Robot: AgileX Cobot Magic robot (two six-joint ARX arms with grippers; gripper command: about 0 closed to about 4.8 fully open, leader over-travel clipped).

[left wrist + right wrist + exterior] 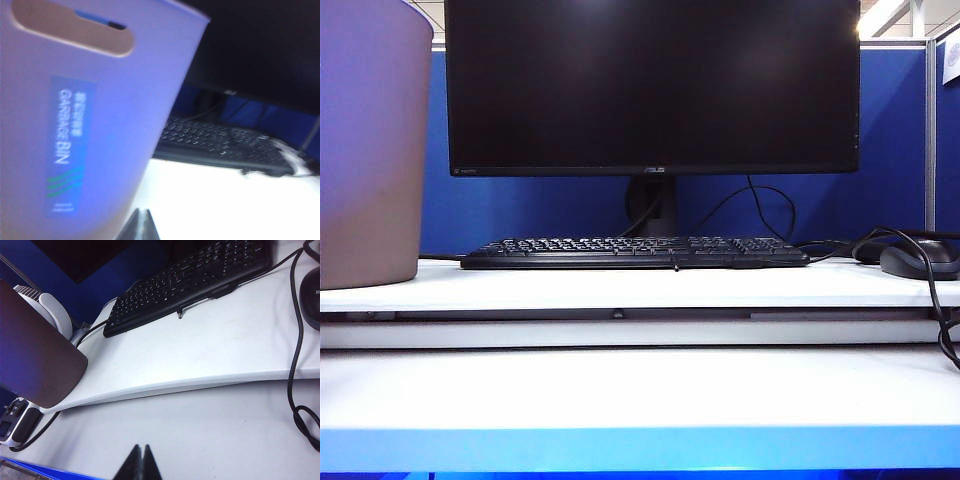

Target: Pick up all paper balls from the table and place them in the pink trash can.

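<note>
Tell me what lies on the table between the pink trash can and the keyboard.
A black cable: in the right wrist view it runs over the white table between the pink trash can and the keyboard. No paper balls show.

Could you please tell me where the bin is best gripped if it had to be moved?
Probably by the oval handle cut-out near the bin's rim, from the side carrying the label, which faces the shut left tool. The walls are smooth, tapered and likely too wide for a pinch.
</note>
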